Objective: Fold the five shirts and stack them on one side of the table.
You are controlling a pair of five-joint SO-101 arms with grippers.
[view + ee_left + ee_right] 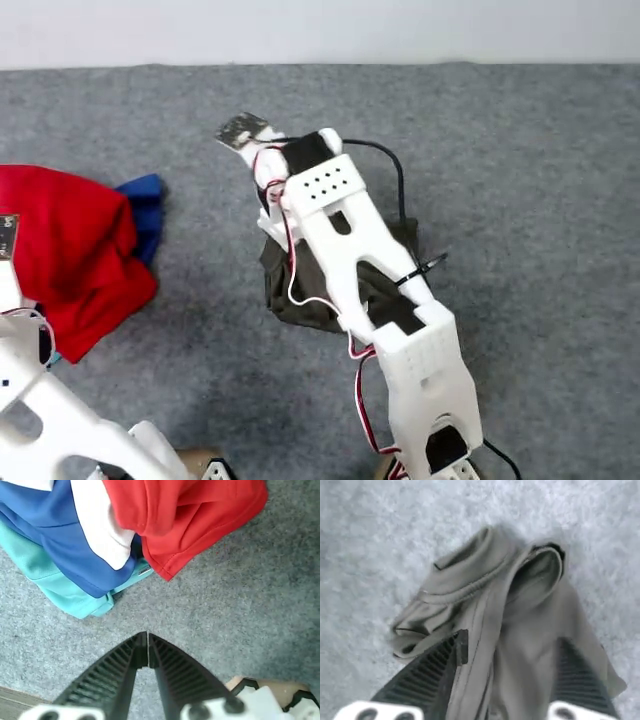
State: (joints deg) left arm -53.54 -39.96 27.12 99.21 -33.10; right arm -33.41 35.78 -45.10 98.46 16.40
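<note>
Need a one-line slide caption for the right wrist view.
Right gripper, jaws open, straddles a crumpled olive shirt on the grey table.

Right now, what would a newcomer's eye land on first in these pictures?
The bright red shirt at the high view's left edge, heaped over a blue shirt. Next, the right claw, open and straddling a crumpled olive shirt mid-table. The left claw sits shut over bare grey table beside the pile.
</note>
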